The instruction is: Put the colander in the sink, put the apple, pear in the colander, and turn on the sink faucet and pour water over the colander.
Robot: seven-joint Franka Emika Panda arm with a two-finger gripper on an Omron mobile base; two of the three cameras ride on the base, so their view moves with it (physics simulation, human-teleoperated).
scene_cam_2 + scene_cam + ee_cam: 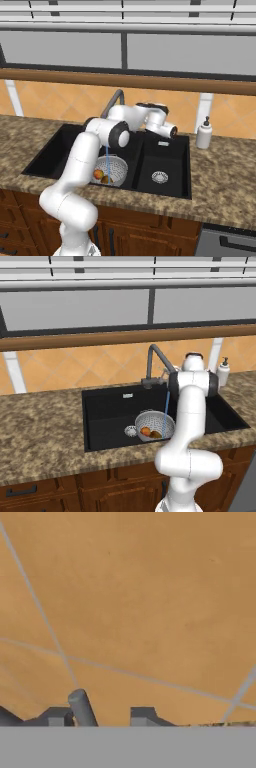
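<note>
Seems all but finished, with colander (pixel 154 425) seated in sink (pixel 107 406), apple (pixel 145 431) and pear (pixel 156 434) inside, water (pixel 167 406) streaming from sink faucet (pixel 157 358), gripper (pixel 100 714) part-closed beside the lever (pixel 81 708), grip unclear.

White arm (pixel 190 421) of smooth, rounded, tube-like links, glossy and plain. Dark grey to black rings and round caps at the joints: one large black disc on the elbow housing (pixel 119 135), a smaller dark cap on the wrist end (pixel 173 132). Bulbous white shoulder segment (pixel 70 207) low down, widening toward the base. Narrow dark seam lines where the links meet. No cables, screws or markings visible on the shell. Gripper (pixel 102 716) with two small dark grey finger tips (pixel 144 716), blocky and flat-topped, matte, seen from the hand view at the lower edge.
</note>
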